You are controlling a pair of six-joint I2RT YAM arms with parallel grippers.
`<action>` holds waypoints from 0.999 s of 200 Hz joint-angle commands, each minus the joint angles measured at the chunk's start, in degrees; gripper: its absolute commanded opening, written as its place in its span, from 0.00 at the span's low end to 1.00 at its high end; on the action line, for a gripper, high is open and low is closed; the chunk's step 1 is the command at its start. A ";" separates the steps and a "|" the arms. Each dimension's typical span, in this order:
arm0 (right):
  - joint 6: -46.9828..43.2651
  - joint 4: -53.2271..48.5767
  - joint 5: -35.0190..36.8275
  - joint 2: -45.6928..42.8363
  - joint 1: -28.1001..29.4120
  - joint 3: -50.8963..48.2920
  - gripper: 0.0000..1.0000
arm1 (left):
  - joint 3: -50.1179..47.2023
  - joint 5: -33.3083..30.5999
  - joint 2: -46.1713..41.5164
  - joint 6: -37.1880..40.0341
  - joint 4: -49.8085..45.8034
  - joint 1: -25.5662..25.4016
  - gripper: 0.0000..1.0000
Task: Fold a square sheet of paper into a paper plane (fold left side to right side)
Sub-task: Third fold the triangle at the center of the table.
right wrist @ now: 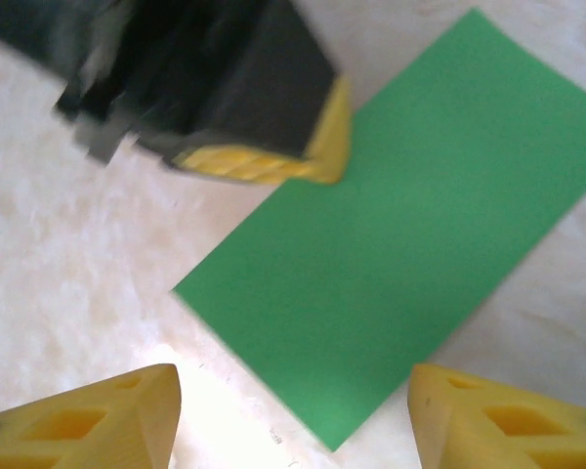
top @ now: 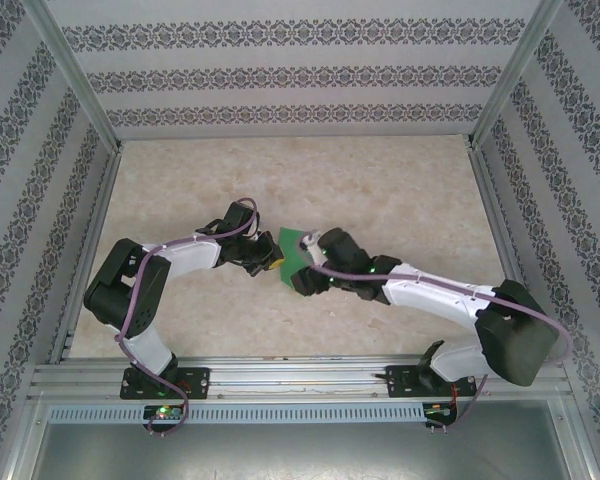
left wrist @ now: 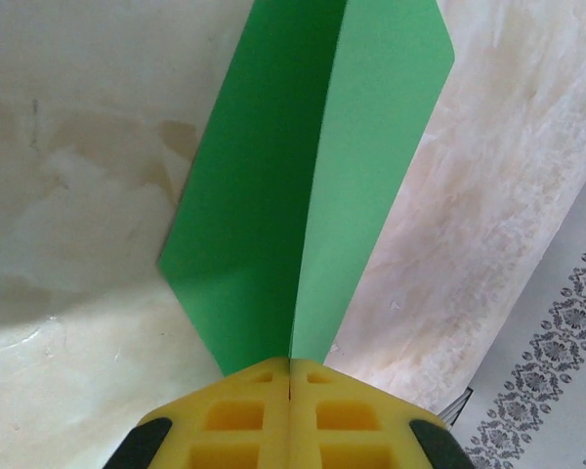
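Green and unmarked, the square sheet of paper (top: 292,252) sat near the middle of the marbled worktop (top: 380,190), between the two arms and folded into a rectangle. The left gripper (left wrist: 289,376) was clenched on one edge of it, its yellow pads pressed together. From there two green panels (left wrist: 303,176), one darker and one lighter, met along a line running away from the pads. The right gripper (right wrist: 293,410) hung released above the sheet (right wrist: 410,225), its yellow fingers (right wrist: 107,420) spread wide and touching nothing, close to the left gripper (right wrist: 273,161).
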 commanded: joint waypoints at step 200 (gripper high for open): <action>-10.88 0.09 14.84 16.72 7.83 9.43 0.23 | -0.86 -1.89 -1.73 -2.92 0.71 -1.45 0.06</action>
